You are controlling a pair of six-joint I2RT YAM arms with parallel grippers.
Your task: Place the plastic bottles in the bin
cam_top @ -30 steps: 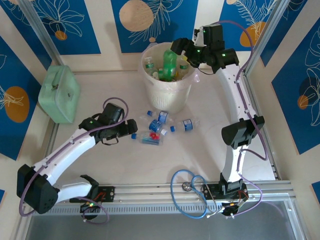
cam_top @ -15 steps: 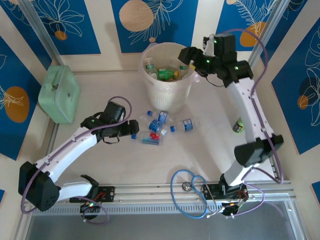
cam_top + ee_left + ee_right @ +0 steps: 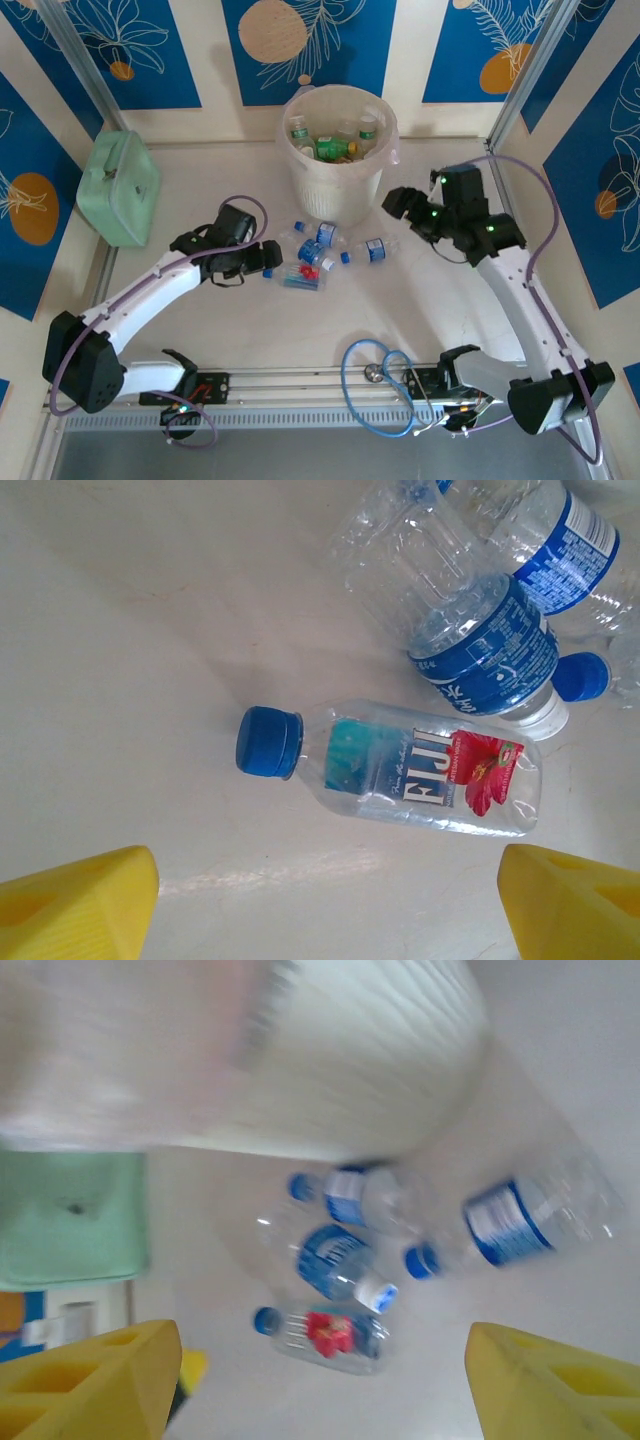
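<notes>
Several clear plastic bottles lie on the table in front of the bin. One is a red-flowered bottle with a blue cap, and three are blue-labelled bottles. More bottles lie inside the bin. My left gripper is low over the table just left of the flowered bottle. Its yellow fingers are open and empty. To the right of the bin my right gripper is open and empty, facing the bottle cluster.
A mint-green case sits at the far left of the table. A blue cable loop lies by the near rail. Blue patterned walls close in the back and sides.
My right arm has swung from above the bin down to its right side. The green bottle it held over the bin now lies inside. The left gripper has edged toward the flowered bottle.
</notes>
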